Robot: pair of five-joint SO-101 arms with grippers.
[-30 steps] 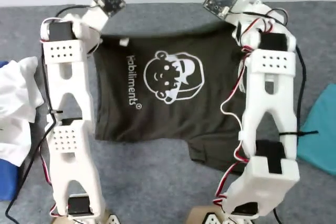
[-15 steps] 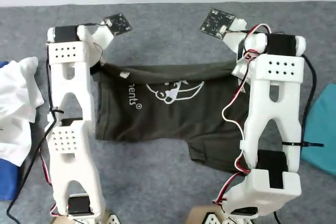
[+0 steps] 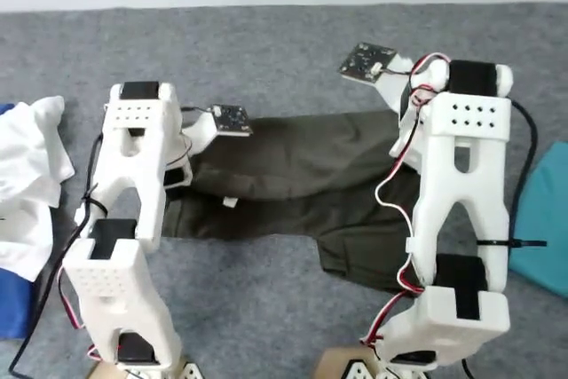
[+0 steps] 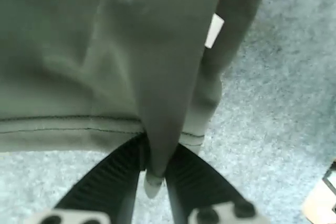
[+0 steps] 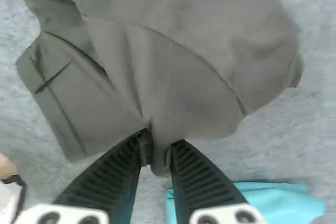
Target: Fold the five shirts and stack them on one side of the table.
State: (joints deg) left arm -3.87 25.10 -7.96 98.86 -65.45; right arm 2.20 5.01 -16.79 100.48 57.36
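Note:
A dark olive shirt (image 3: 302, 179) lies across the middle of the grey table, its far edge drawn over toward the near side so the print is hidden. My left gripper (image 4: 155, 174) is shut on a pinch of the shirt's (image 4: 105, 51) cloth at its left end, low over the table. My right gripper (image 5: 156, 161) is shut on the cloth (image 5: 173, 77) at the right end, under the white arm (image 3: 461, 175). A white tag (image 3: 230, 203) shows near the left fold.
A white shirt (image 3: 27, 184) over a blue one (image 3: 13, 308) lies at the table's left edge. A teal shirt (image 3: 541, 219) lies at the right edge, also seen as teal cloth (image 5: 236, 203) in the right wrist view. Bare grey table (image 3: 266, 51) lies beyond the shirt.
Both grippers have pulled the shirt's far edge toward the near side, folding it over. The printed face is now covered, and the left arm has come in farther than the right.

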